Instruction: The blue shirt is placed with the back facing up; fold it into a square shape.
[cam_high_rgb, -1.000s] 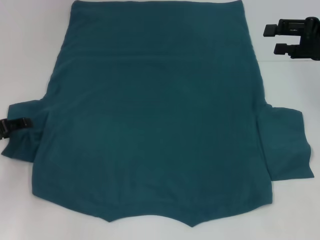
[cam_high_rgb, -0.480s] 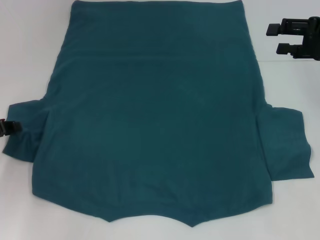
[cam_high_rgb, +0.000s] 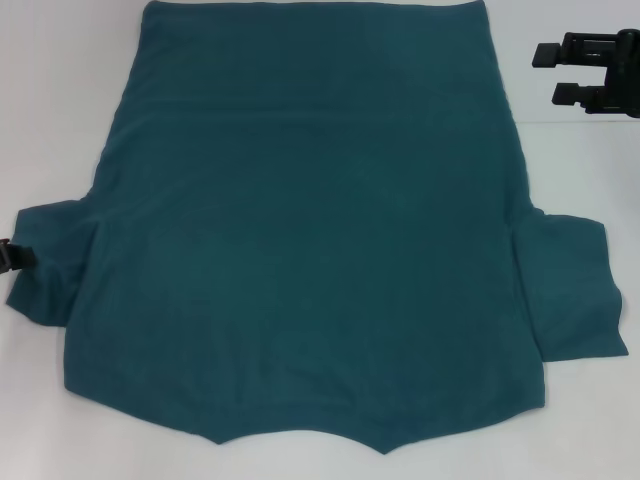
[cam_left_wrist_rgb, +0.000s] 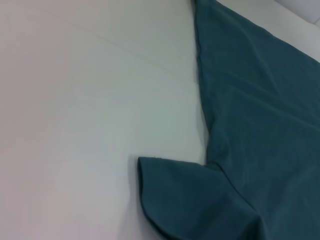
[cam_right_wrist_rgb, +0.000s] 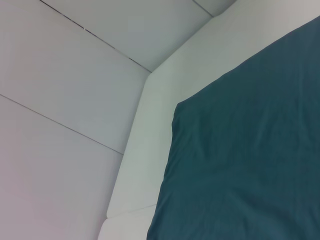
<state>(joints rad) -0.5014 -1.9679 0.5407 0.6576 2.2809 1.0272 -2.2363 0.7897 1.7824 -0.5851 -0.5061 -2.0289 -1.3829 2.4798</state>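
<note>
Retreating left gripper (cam_high_rgb: 14, 256), now gripping the blue shirt (cam_high_rgb: 310, 230) sleeve.

Desk (cam_high_rgb: 60, 120): plain white matte top, no markings, also visible in the left wrist view (cam_left_wrist_rgb: 75, 100). Right wrist view shows its far edge with a rounded white corner (cam_right_wrist_rgb: 145, 130). Beyond that edge, a pale panelled wall (cam_right_wrist_rgb: 65, 75), thin dark seams running diagonally between the panels. In the head view a faint horizontal line crosses the desk's right side.

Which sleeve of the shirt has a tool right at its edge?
The robot's-left sleeve: the left tool sits at its outer edge. The right tool hovers far from the other sleeve.
</note>
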